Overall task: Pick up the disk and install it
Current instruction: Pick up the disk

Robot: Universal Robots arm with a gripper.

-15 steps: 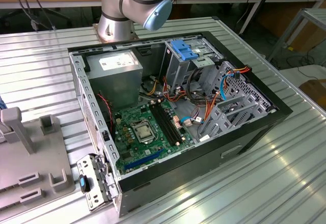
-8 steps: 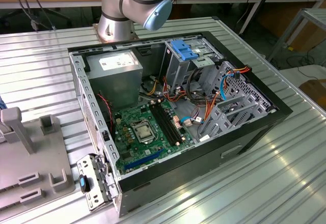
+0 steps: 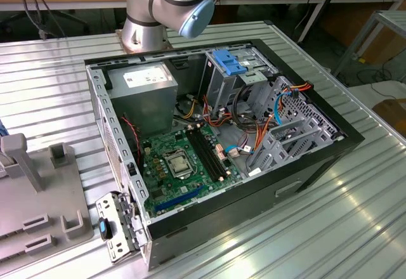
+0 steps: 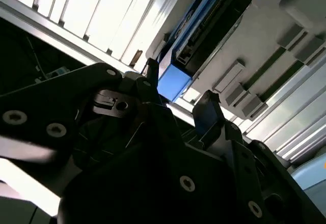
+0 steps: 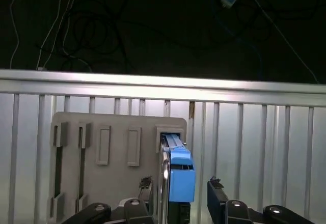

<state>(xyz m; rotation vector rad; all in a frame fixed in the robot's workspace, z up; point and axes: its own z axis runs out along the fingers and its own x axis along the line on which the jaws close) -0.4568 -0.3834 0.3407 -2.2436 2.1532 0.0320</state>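
Two black fingers [image 5: 217, 199] of my gripper [image 5: 179, 189], held apart, one on each side of the disk [image 5: 180, 175] and not clamped on it (a gap shows at one finger in the first wrist view). Disk: blue-framed, standing on edge in a slot of the grey fixture plate [image 5: 117, 127]. Plate: lying on the ribbed metal table [image 5: 254, 147]. In the middle of the exterior view: open computer case [image 3: 304, 179], just beside the plate, motherboard [image 3: 184, 165] exposed.
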